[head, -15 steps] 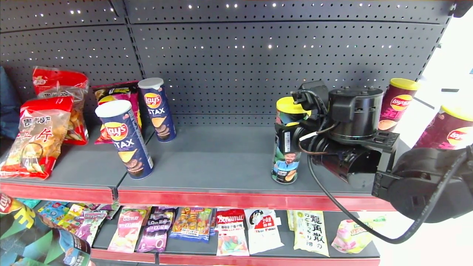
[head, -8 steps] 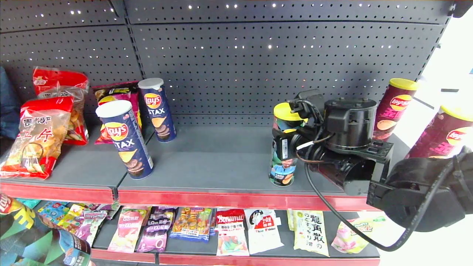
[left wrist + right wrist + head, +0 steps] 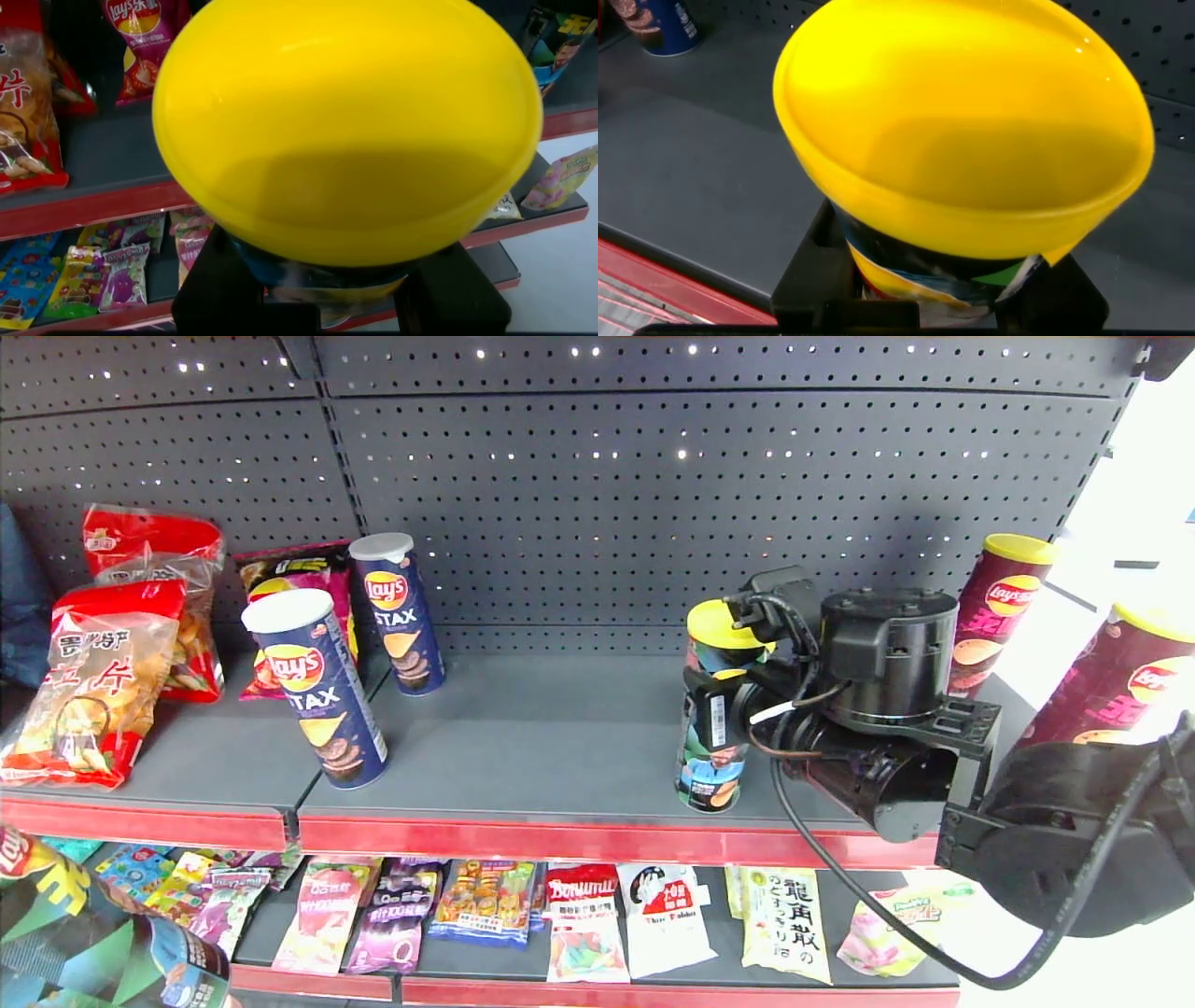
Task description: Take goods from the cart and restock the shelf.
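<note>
A chip can with a yellow lid and a colourful printed body stands slightly tilted near the front edge of the grey upper shelf, right of the middle. My right gripper is shut on its middle from the right. In the right wrist view the same yellow lid sits above my right gripper. A second can with a yellow lid is held by my left gripper, shut on it. Its patterned body shows at the lower left, in front of the shelf.
Two blue cans and red chip bags fill the shelf's left part. Two maroon cans stand at the right. The lower shelf holds several snack packets. A bare stretch of shelf lies between the blue cans and the held can.
My right gripper has carried its can slightly left and lower, toward the shelf's front edge, and the can now leans a little. The left side is unchanged.
</note>
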{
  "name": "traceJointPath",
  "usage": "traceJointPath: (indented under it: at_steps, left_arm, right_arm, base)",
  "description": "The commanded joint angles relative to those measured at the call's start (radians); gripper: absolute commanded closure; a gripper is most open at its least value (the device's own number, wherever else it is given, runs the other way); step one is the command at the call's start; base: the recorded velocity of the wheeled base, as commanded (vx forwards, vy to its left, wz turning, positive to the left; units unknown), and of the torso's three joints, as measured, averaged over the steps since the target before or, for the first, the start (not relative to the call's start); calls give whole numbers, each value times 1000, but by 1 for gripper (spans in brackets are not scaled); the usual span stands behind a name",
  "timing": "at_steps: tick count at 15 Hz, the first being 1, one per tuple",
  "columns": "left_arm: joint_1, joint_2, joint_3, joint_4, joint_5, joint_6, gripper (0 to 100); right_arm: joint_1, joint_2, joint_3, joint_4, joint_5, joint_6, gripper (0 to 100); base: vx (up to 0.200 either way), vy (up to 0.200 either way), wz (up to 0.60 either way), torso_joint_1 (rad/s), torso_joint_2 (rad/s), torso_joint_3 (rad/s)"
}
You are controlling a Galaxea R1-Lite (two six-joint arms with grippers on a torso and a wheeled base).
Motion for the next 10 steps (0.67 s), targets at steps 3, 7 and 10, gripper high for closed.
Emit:
traceJointPath:
  at_steps: [3,7,10]
  left_arm:
    - [1,0,2,0,0,0,100]
    - [-1,0,2,1,0,0,100]
    - [-1,0,4,1,0,0,100]
  right_arm:
    - [2,-15,4,-1,-1,-7,100]
    - [2,-26,25,-1,0,-24,100]
    - [2,-25,25,-1,2,-24,100]
  base:
    - [0,0,0,0,0,0]
    - [0,0,0,0,0,0]
    - [0,0,0,0,0,0]
